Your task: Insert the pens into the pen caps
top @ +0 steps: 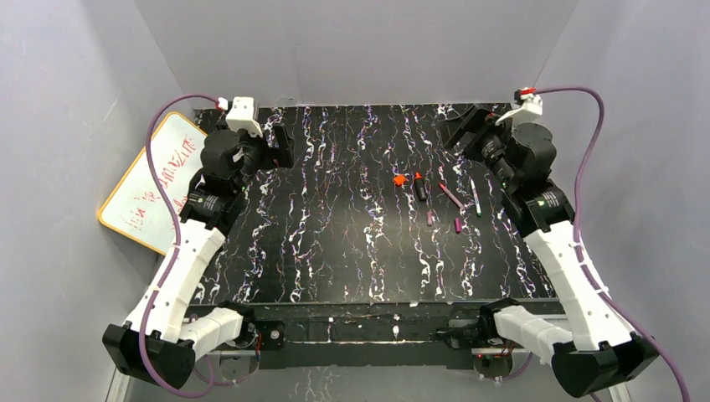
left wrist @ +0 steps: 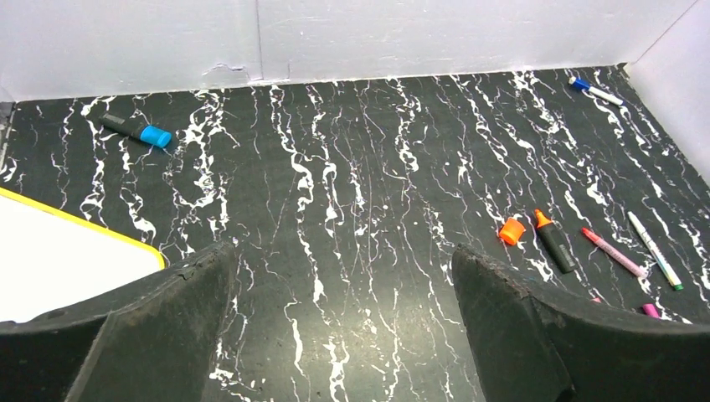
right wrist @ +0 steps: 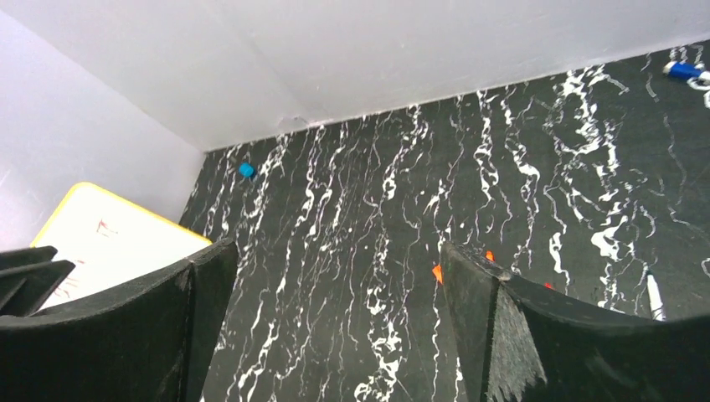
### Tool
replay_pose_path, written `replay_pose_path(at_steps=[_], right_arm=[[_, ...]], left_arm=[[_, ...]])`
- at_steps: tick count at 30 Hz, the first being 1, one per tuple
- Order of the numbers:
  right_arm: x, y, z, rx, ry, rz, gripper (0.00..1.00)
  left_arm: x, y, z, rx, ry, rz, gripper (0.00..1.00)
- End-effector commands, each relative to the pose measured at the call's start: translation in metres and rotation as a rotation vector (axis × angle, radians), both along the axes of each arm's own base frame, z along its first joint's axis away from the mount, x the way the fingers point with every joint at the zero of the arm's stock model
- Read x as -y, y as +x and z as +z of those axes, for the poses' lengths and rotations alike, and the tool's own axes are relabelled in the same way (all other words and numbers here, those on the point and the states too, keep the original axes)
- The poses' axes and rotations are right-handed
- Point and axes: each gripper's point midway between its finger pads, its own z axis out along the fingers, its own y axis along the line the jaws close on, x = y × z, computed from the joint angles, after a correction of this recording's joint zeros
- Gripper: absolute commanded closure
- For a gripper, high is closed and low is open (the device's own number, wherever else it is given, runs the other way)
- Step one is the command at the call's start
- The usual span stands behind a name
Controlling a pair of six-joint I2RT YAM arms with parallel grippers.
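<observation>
Left and right jaws wide, empty, magenta cap (left wrist: 650,311) mostly hidden behind one finger (left wrist: 536,343)

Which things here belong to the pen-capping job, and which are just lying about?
Job: orange cap, black pen, pink pen, green-tipped white pen, purple cap, second purple cap.

Lying about: whiteboard, blue-capped black marker, blue-capped white pen by the far wall.

Even bright light, soft shadows, sharp focus throughout.
</observation>
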Motion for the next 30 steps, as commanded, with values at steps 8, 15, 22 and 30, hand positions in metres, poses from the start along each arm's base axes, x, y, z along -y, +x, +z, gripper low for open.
replay_pose_path(at_steps=[8, 15, 22, 30], right_arm=[[0.007, -0.029, 0.042, 0.195, -0.115, 0.056, 0.01], [0.012, 0.040, -0.048, -0.131, -0.380, 0.012, 0.01], [-0.009, 0.071, -0.160, -0.356, -0.390, 0.107, 0.20], [-0.019, 0.095, -0.210, -0.452, -0.421, 0.136, 0.30]], left_arm=[[-0.004, -0.010, -0.001, -0.059, -0.098, 0.051, 0.02], [0.000, -0.005, -0.032, -0.178, -0.075, 0.052, 0.05], [-0.009, -0.013, -0.058, -0.238, -0.043, 0.088, 0.02], [-0.015, -0.013, -0.075, -0.275, 0.037, 0.090, 0.02]])
